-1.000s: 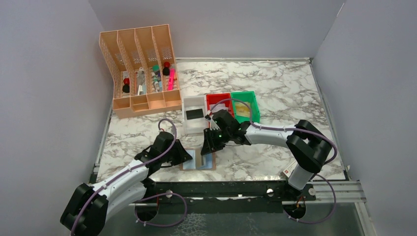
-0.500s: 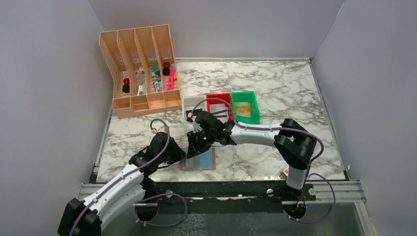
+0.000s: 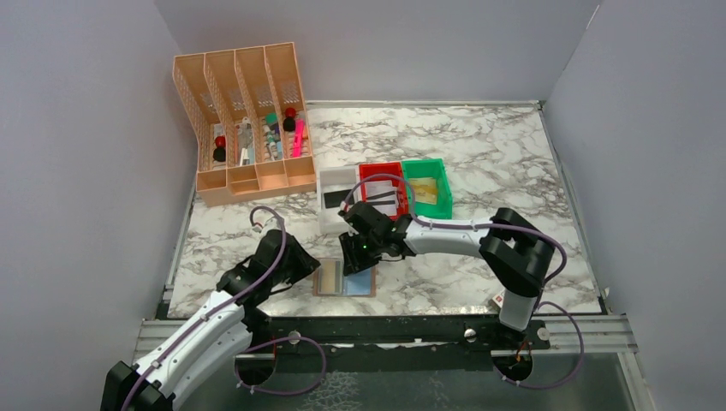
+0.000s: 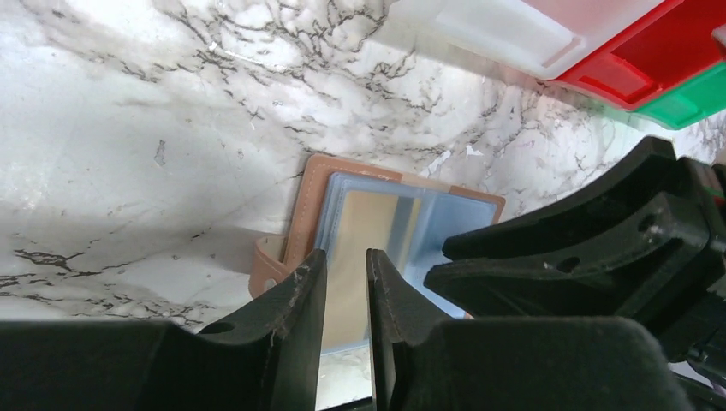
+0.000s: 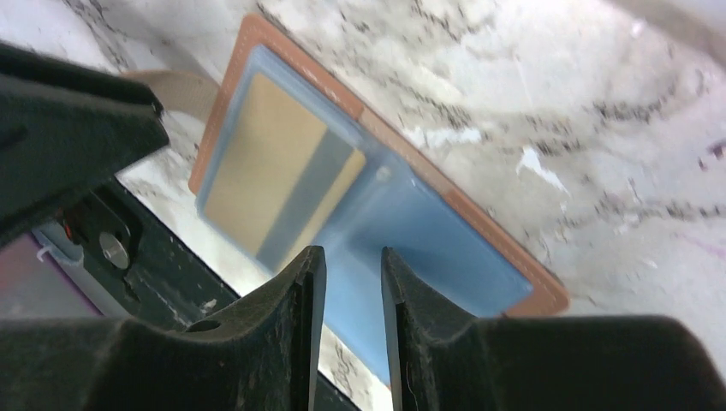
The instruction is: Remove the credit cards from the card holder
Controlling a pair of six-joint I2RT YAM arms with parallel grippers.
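– Two things differ from a second ago, right?

– Yes. The left gripper [image 4: 347, 261] then covered the left half of the small brown leather-look bifold card holder [image 3: 360, 283]. It has drawn back leftward, baring a thin tan-gold credit card [image 5: 257, 163] with a grey stripe. The right gripper [image 5: 351, 257] swung left and came partway back, and it hangs over the fold. The holder itself has not shifted.

– And the claws?

– Both stand a narrow gap apart with nothing between the fingers. Each wrist view shows the holder's inside through the gap.

– Surface, room?

– A white marble-patterned tabletop [image 3: 479, 154] with grey veins, and plain grey walls [image 3: 377, 43] on three sides. Take the small red plastic bin [image 3: 381, 166] as marker. A white plastic bin [image 3: 330, 180] holding a dark card [image 3: 340, 199] sits just beside it on the left. A green plastic bin [image 3: 425, 162] sits just beside it on the right. A peach slotted desk organiser [image 3: 244, 111] stands well off to its far left.

– Where is the holder from that bin?

– Nearer the arm bases, slightly left, apart from it.

– Which way does it lie?

– Open flat, pale blue-grey inner faces up. Its long axis runs left to right, parallel to the red bin's near wall, and a closing tab [image 4: 267, 261] sticks out of the left end. The gold card sits in the left pocket, its long axis crosswise.
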